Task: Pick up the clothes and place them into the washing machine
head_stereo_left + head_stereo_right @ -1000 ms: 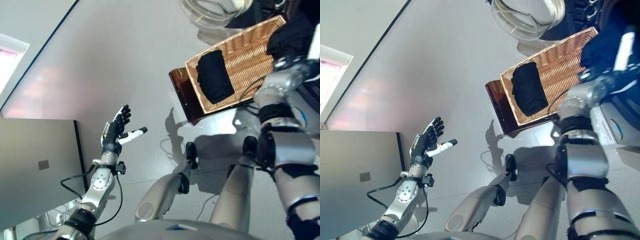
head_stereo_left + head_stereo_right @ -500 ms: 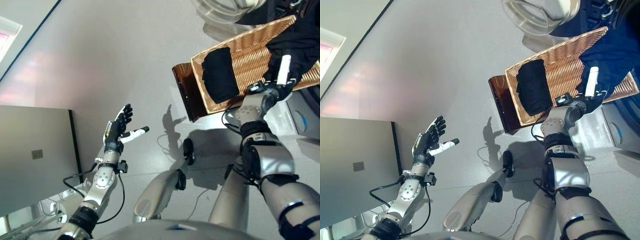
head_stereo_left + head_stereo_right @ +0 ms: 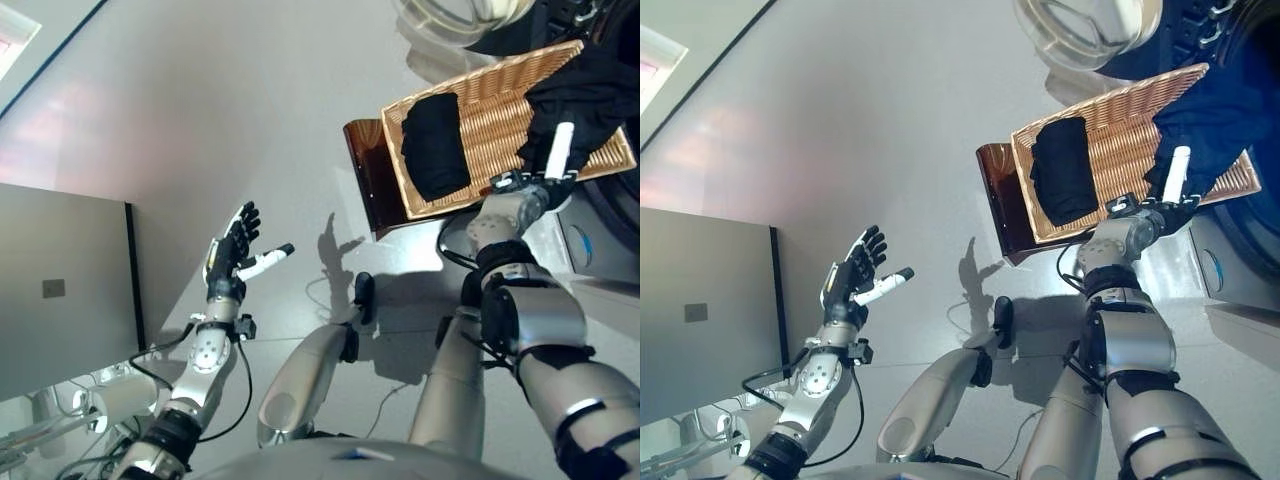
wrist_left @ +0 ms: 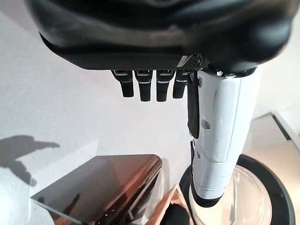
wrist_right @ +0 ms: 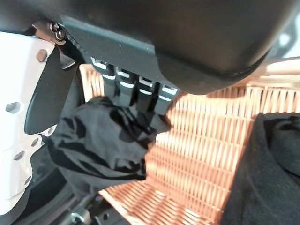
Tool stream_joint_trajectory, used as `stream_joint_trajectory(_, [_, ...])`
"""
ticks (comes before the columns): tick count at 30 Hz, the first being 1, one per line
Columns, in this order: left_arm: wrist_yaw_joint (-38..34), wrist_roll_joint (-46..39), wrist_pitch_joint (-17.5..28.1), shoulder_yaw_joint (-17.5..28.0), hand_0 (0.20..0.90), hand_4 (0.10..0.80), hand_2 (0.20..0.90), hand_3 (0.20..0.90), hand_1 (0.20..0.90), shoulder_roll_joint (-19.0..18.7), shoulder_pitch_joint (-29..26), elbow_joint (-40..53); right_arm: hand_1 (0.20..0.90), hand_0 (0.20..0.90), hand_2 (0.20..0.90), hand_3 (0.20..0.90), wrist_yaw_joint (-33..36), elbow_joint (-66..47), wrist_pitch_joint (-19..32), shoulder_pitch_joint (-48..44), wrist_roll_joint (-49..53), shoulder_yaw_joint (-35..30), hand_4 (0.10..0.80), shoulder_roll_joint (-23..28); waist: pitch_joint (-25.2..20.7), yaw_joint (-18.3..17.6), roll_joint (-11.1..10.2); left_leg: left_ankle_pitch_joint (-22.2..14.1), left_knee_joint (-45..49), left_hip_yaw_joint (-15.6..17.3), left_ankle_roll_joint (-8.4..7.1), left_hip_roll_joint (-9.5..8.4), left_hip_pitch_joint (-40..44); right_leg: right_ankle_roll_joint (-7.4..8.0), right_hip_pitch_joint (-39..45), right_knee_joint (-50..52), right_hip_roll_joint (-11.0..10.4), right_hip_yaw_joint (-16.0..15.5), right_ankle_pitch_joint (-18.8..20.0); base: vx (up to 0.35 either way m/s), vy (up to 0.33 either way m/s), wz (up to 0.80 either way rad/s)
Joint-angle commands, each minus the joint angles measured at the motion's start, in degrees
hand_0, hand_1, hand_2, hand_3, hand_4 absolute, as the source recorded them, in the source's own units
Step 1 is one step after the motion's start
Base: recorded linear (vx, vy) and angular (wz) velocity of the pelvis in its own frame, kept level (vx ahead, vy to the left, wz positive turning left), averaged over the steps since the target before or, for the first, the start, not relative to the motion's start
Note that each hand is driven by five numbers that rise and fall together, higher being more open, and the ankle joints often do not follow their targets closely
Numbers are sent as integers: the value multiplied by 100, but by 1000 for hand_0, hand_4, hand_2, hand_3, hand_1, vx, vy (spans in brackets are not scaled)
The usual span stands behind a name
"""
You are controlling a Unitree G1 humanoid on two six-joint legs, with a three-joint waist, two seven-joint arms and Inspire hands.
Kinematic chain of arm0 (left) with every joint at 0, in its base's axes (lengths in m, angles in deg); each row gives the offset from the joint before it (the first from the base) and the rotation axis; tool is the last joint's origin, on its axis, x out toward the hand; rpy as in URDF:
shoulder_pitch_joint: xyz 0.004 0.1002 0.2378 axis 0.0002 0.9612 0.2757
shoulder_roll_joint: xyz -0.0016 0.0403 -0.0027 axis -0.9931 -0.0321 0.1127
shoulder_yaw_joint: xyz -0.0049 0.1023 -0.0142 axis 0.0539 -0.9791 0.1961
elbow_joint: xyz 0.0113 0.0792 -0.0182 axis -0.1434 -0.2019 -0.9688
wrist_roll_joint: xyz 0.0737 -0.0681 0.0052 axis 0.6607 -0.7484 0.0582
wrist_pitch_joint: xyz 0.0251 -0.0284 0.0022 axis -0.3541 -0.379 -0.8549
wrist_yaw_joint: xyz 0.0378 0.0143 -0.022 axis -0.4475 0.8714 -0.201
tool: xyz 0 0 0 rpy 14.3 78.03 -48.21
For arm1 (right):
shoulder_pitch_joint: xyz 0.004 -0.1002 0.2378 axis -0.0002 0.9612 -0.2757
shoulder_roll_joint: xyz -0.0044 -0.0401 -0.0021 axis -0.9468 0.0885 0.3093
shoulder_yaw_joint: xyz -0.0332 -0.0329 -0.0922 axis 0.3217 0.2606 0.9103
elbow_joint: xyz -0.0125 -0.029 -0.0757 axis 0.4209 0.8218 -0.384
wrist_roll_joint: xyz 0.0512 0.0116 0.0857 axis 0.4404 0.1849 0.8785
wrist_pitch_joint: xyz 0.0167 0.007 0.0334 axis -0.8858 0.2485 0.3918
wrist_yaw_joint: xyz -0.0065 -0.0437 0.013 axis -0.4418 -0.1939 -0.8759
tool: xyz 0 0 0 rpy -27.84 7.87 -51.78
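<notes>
A shallow wicker basket (image 3: 495, 105) rests on a low dark brown box (image 3: 362, 185) beside the washing machine, whose round glass door (image 3: 1080, 30) stands open. A folded black garment (image 3: 432, 145) lies in the basket's left half. My right hand (image 3: 545, 178) is at the basket's near right edge, open at a dark garment (image 3: 590, 90) bunched over the basket's right end. In the right wrist view its fingers (image 5: 136, 93) reach out to that cloth (image 5: 103, 140) above the wicker (image 5: 201, 154). My left hand (image 3: 232, 250) is open and empty, raised over the floor far to the left.
A grey cabinet (image 3: 60, 280) stands at the left. The machine's white front panel (image 3: 600, 250) is at the right, past my right arm. Pale floor lies between my left hand and the box.
The camera has shifted. My right hand, still open, has drawn back from beside the machine to the basket's near right edge. My left hand has kept its pose.
</notes>
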Motion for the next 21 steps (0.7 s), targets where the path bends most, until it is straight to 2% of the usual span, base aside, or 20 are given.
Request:
stream_joint_trajectory(1, [-75, -14, 398, 197, 900, 800, 900, 900, 900, -321, -93, 377, 900, 900, 900, 900, -130, -310, 253, -195, -10, 231, 800, 214, -283, 133, 89, -651, 662, 29, -228, 83, -57, -70, 507, -1405, 11, -175, 432, 14, -36, 23])
stream_joint_trajectory(7, [-62, -28, 338, 132, 900, 800, 900, 900, 900, -331, -2, 437, 900, 900, 900, 900, -76, -284, 273, -273, -12, 271, 800, 271, -408, 242, 234, -413, 260, -11, -285, 138, -77, -96, 417, -1421, 33, -221, 417, 38, -21, 10])
stream_joint_trajectory(12, [-63, -30, 355, 72, 900, 800, 900, 900, 900, -345, 52, 537, 900, 900, 900, 900, 35, -300, 322, -413, -40, 234, 800, 388, -455, 346, 386, -246, -104, -78, -357, 193, -40, -99, 313, -1302, -7, -314, 249, 53, -18, 7])
stream_joint_trajectory(21, [-112, 34, 405, 49, 900, 800, 900, 900, 900, -438, 26, 863, 900, 900, 900, 900, 214, -496, 513, -659, -122, 216, 800, 591, -362, 398, 437, -165, -132, -142, -472, 271, -198, -159, -89, -606, -6, -428, -120, 36, -50, 15])
